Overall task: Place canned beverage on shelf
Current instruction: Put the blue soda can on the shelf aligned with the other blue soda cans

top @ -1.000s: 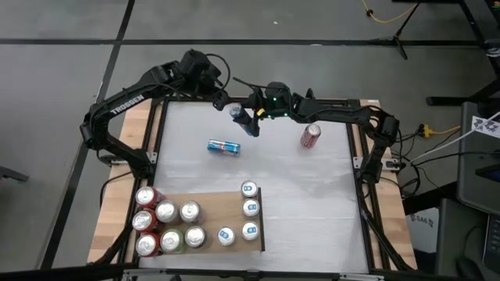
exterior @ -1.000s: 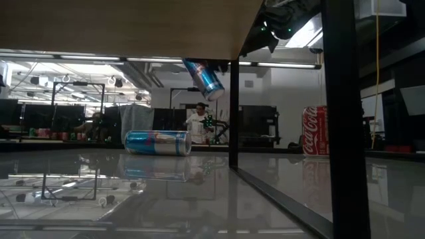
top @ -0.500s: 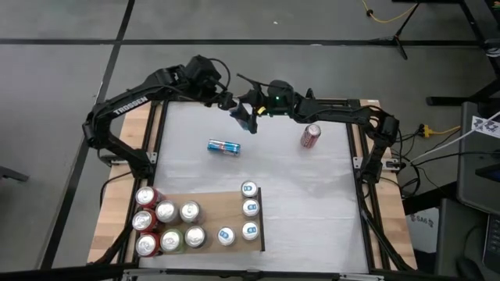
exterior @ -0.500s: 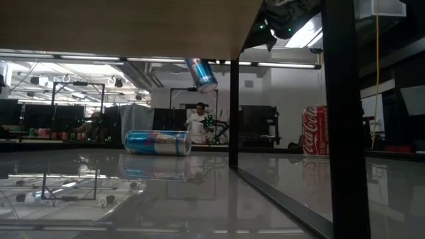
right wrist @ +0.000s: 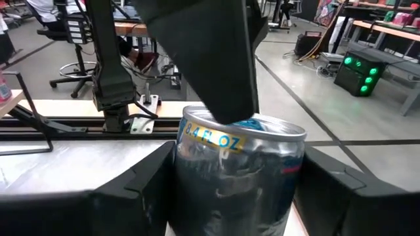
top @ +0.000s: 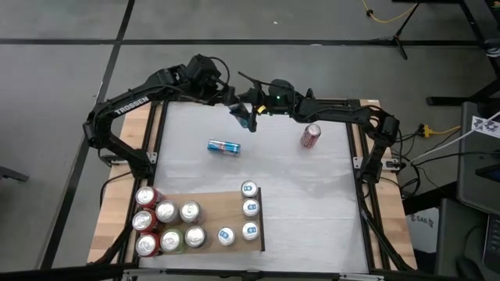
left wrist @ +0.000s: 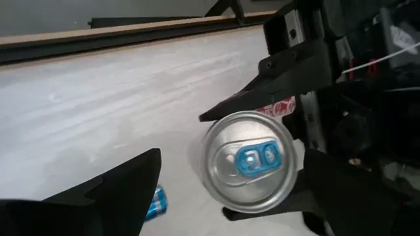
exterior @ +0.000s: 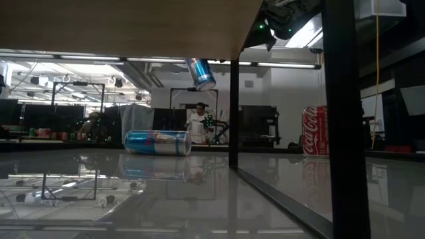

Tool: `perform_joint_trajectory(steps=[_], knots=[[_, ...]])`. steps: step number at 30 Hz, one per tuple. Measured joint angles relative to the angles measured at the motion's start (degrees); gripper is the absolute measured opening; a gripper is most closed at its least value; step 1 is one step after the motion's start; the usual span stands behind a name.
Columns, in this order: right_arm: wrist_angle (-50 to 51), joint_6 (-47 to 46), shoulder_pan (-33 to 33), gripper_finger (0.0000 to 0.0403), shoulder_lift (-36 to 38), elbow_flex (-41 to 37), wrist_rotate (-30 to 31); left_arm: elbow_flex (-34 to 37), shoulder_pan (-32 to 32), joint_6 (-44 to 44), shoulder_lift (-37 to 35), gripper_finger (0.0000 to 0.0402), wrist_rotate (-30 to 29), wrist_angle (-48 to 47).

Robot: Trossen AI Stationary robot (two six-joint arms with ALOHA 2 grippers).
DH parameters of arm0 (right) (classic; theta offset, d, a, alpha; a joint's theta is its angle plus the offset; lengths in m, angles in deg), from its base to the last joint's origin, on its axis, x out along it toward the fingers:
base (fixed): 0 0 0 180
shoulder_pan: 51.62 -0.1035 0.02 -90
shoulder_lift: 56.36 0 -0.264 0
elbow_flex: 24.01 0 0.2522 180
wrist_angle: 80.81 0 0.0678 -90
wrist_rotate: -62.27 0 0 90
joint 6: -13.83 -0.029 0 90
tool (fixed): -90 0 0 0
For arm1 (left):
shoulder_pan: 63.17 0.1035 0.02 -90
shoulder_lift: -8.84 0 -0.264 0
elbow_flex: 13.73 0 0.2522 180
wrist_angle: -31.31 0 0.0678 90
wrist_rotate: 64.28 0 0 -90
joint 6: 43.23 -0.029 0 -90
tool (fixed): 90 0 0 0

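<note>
"8.4 FL OZ" on can [right wrist: 239, 172] (arm [top: 129, 104]: "TROSSEN").

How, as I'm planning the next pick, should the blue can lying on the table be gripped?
Mid-body of the lying blue can, from straight above, jaws spanning its rounded sides: it lies flat, ends pointing left and right in the high view.
</note>
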Motion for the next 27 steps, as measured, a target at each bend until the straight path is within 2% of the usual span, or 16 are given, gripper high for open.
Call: perform_joint_trajectory(steps=[7,16,27], knots=[[0.0,0.0,0.0,0.0244,0.0,0.0,0.4,0.0,-0.2,1.4,0.0,0.0369,0.0,3.8],[0.5,-0.2,0.0,0.0244,0.0,0.0,3.3,0.0,-3.0,1.0,3.1,0.0369,-1.2,3.6],[1.4,-0.2,0.0,0.0244,0.0,0.0,3.3,0.0,-3.3,0.8,3.7,0.0369,-2.3,3.6]])
